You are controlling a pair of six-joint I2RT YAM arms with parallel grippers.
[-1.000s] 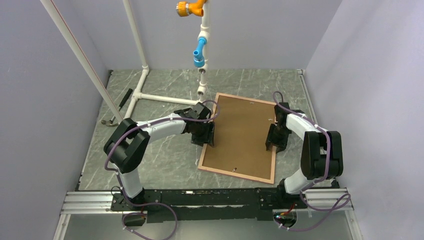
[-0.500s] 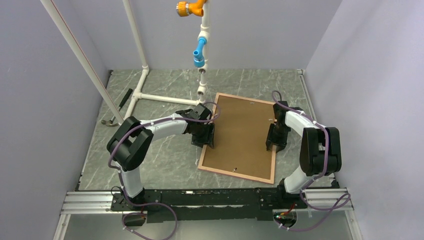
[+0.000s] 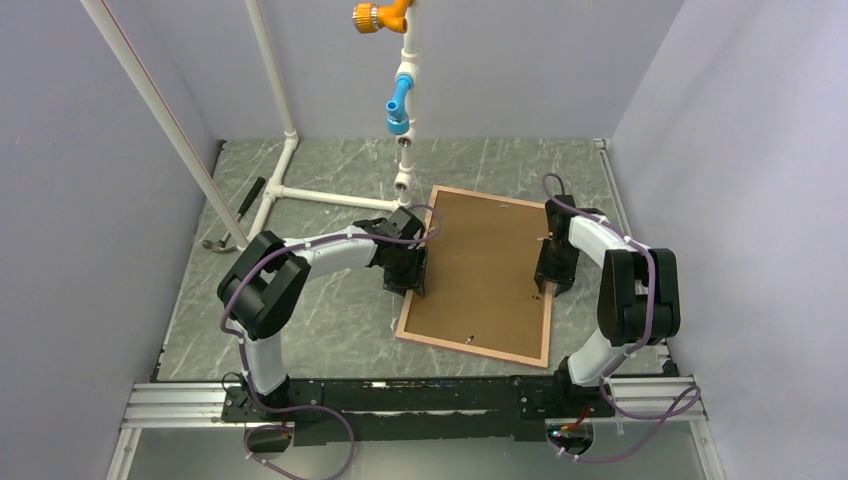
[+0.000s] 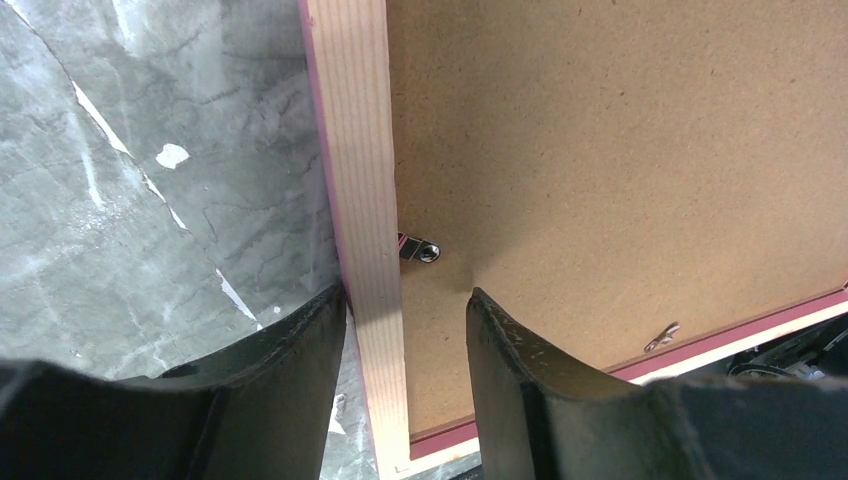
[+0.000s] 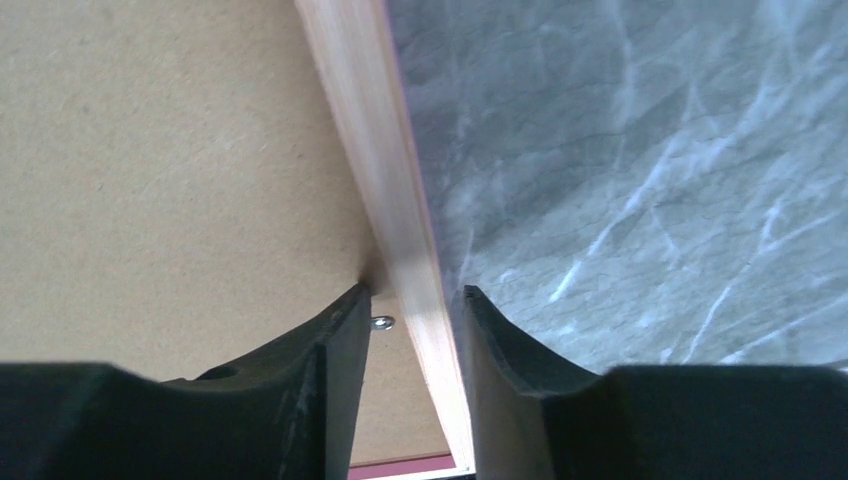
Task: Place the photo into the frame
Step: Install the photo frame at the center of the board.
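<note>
Where the frame (image 4: 365,150) lies: flat on the table (image 3: 330,320), reaching from one gripper across to the other, with one long rail passing between each pair of jaws.
Facing: pink face down and tan wood reverse up, with the brown backing board (image 3: 480,270) filling the opening.
Long axis: runs away from the arm bases, in line with the gap of each jaw pair; the far end leans a little toward the right gripper's side.
Left gripper (image 4: 405,300): jaws parted astride the left long rail. The outer finger (image 4: 290,350) sits against the rail's outside edge, and the inner one is over the board with a gap to the rail, so nothing is clenched.
Right gripper (image 5: 412,295): jaws drawn in close about the right long rail, one finger on the board side and one on the table side. I cannot tell whether they pinch it.
Photo: not in view; I cannot tell whether it lies beneath the board.
Handling, judged: light, wide and stiff. The thin rails may twist if raised from one side, the pane is fragile, and the face will likely slide on smooth stone.
Hold, judged: across both long rails at mid-length together, clear of the metal tab (image 4: 420,250) just ahead of the left jaws.
</note>
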